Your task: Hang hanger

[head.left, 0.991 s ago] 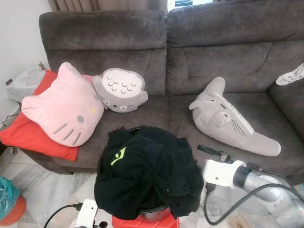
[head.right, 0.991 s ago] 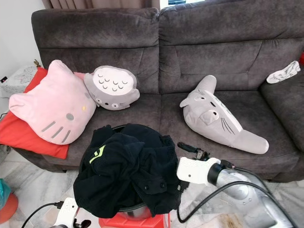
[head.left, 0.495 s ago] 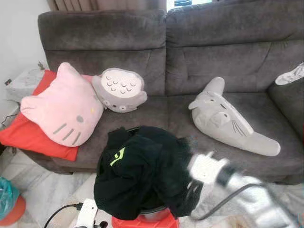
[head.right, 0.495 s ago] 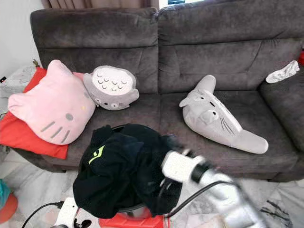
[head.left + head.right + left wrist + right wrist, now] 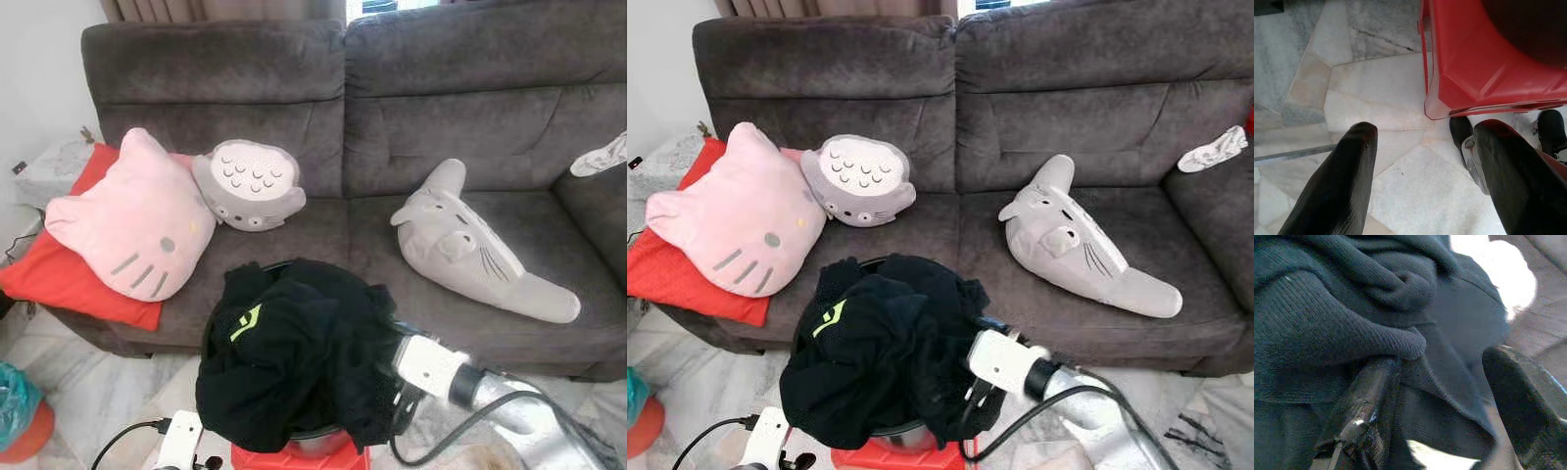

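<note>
Step in hand, by my judgement: the opening reach into the laundry, ahead of any hanging. No hanger can be identified at this moment. What is present is a heap of black clothing (image 5: 294, 362) piled over a round metal basin (image 5: 318, 443), which sits on a red stool (image 5: 1484, 73) in front of a grey sofa (image 5: 343, 127).

Right claw (image 5: 1440, 396): pushed into the right-hand flank of the heap. In the right wrist view its two fingers stand apart, one finger (image 5: 1364, 406) lying under a knitted fold and the other finger (image 5: 1513, 401) clear on the far side, with dark fabric between them. They are open and not clamped on anything. From the head views the white wrist housing (image 5: 428, 365) sits hard against the cloth and the fingertips are buried in it.

Left claw (image 5: 1425, 186): low beside the stool, pointing at the tiled floor (image 5: 1376, 98), fingers wide apart, holding nothing. Idle.

Position of the task's thing: not established. If a hanger is here, it is likely inside or beneath the black heap, which the right claw already touches; the fabric hides it.

Next move calls for: closing on a fold or probing deeper to expose a hook or frame, then lifting clear without dragging the whole pile off the basin. Risk noted: loose cloth snagging and pulling the basin from the stool.
</note>
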Robot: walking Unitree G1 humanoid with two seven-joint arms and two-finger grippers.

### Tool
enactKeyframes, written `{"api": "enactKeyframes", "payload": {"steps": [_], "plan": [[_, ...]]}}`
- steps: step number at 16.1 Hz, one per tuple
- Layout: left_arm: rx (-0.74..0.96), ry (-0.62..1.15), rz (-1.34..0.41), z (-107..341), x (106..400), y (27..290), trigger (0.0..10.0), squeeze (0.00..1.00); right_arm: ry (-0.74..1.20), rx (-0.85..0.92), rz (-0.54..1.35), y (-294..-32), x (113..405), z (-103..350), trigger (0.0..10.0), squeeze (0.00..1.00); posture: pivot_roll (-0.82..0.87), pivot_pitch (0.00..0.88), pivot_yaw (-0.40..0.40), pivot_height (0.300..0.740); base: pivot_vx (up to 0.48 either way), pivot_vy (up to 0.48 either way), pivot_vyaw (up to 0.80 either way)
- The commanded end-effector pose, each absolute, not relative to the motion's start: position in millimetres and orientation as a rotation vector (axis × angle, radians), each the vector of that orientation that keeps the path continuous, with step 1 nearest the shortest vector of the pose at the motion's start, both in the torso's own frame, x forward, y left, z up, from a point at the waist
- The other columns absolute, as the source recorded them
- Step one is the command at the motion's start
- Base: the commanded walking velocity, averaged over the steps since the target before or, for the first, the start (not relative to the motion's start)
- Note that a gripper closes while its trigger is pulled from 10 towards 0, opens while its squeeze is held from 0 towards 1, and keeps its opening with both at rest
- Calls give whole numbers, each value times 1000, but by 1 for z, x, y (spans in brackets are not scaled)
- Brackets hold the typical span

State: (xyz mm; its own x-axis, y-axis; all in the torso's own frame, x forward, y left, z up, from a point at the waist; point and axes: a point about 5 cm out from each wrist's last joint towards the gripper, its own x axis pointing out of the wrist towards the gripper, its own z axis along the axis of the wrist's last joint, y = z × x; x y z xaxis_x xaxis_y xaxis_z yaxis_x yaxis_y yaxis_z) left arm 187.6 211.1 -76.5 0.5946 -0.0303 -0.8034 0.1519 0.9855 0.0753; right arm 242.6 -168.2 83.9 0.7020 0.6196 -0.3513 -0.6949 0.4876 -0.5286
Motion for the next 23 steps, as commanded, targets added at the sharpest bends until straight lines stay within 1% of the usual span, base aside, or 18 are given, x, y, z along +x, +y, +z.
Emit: {"api": "enactKeyframes", "payload": {"steps": [1,2,4,5,7,9,10,11,14,15,19,22,23], "plan": [[140,931,-85,-76,186,217,10000,0,128,-755,714,-182,251,87,10000,0,-90,0,117,740,0,0,0],[143,932,-87,-76,186,217,10000,0,129,-812,647,-192,257,90,10000,0,-90,0,117,740,0,0,0],[146,931,-90,-76,186,217,10000,0,120,-802,657,-194,258,93,10000,0,-93,0,119,740,0,0,0],[146,931,-90,-76,186,217,10000,0,121,-780,689,-191,257,92,10000,0,-93,0,119,740,0,0,0],[144,929,-86,-76,187,217,10000,0,169,-679,867,-176,247,84,10000,0,-86,0,118,740,0,0,0],[144,929,-85,-76,187,217,10000,0,167,-697,866,-174,250,81,10000,0,-83,0,117,740,0,0,0],[144,929,-83,-76,187,217,10000,0,215,-689,899,-174,248,76,10000,0,-81,0,117,740,0,0,0],[144,928,-83,-76,187,217,10000,0,221,-695,910,-174,247,75,10000,0,-81,0,117,740,0,0,0],[146,929,-84,-76,186,217,10000,0,138,-763,809,-178,261,82,10000,0,-85,0,119,740,0,0,0],[147,929,-85,-76,186,217,10000,0,108,-762,811,-175,265,86,10000,0,-84,0,119,740,0,0,0],[147,924,-78,-76,187,218,10000,0,-9,-735,872,-159,272,101,10000,0,-81,0,118,740,0,0,0],[147,924,-78,-76,187,218,10000,0,23,-715,938,-154,270,96,10000,0,-80,0,118,740,0,0,0],[146,925,-80,-76,186,217,10000,0,72,-709,992,-152,264,88,10000,0,-79,0,118,740,0,0,0]]}}
